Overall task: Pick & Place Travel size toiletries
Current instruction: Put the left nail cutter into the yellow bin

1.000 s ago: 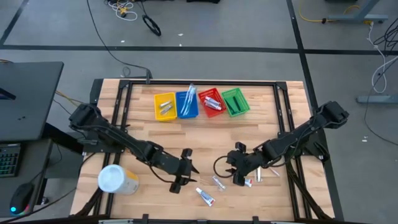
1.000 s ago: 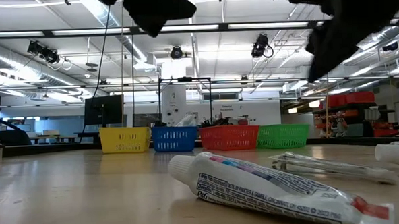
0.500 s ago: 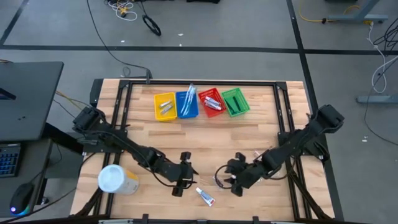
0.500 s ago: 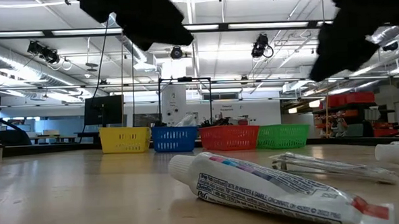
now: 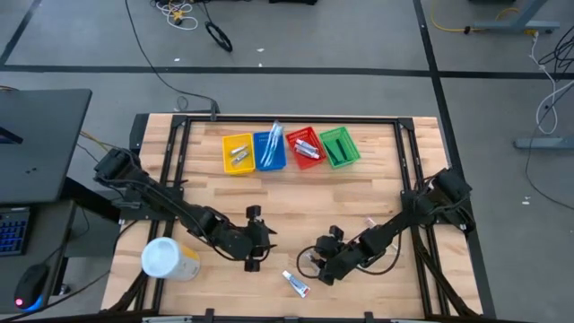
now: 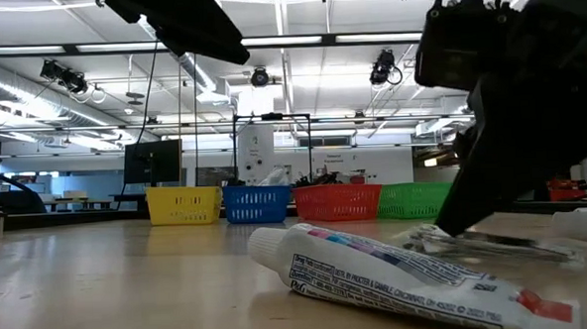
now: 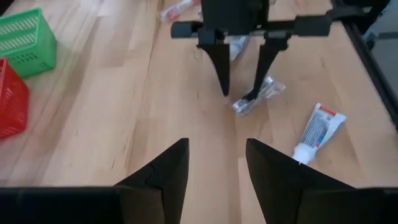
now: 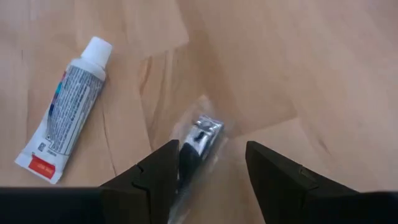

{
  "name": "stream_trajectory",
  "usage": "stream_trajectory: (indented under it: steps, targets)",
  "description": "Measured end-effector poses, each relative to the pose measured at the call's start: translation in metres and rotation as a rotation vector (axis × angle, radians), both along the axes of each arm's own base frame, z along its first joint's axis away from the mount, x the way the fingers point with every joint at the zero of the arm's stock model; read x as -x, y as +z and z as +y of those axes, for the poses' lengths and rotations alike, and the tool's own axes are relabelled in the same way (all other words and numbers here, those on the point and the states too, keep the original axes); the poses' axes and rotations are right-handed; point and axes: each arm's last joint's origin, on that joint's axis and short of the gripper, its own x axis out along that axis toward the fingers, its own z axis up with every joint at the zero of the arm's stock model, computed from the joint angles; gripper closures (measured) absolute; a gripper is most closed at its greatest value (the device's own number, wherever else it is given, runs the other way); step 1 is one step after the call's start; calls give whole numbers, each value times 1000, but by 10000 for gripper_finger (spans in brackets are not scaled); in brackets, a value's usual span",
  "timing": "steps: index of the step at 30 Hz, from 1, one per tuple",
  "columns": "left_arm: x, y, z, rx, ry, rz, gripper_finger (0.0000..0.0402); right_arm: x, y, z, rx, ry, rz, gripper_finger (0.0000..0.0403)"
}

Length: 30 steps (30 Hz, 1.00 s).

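A clear-wrapped dark razor-like stick (image 8: 200,138) lies on the wooden table, near its front edge; it also shows in the left wrist view (image 7: 260,96). A white toothpaste tube (image 5: 296,284) lies flat just nearer the front edge (image 8: 65,111). My right gripper (image 5: 318,261) is open and low over the wrapped stick, one finger over its end (image 7: 250,94), the other beside it. My left gripper (image 5: 255,240) is open and empty above the table, to the left of the stick and pointing toward it. My right gripper comes from above, slanting down. One fingertip (image 6: 447,225) stands at the wrapped stick's end (image 7: 242,104), which lies flat on the table. I cannot tell whether it touches the wrapper.
Yellow (image 5: 238,152), blue (image 5: 270,150), red (image 5: 306,148) and green (image 5: 339,146) baskets stand in a row at the far edge, some holding toiletries. A big white-and-yellow container (image 5: 169,260) lies at the front left. More small tubes (image 7: 179,9) lie beyond my right gripper.
My right gripper has gone toward the table's left and near edges and has come down to the wrapped stick. My left gripper has drawn back a little toward the table's left edge. The toiletries have stayed where they were.
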Motion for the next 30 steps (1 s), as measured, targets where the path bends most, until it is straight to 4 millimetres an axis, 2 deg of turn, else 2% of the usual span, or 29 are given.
stream_trajectory:
  steps: [9, 17, 20, 30]
  targets:
    - [-1, 0, 2, -9, 11, 1, 233, -1, -10, 1, -2, -7, 26, 217]
    - [-1, 0, 3, -14, 21, -2, 233, -3, -12, -4, -15, -7, 57, 300]
    - [-1, 0, 3, -17, 26, -3, 233, -4, -12, -7, -18, -14, 63, 318]
    - [-1, -1, 3, -7, 33, -4, 233, -9, -10, -15, -30, -14, 71, 324]
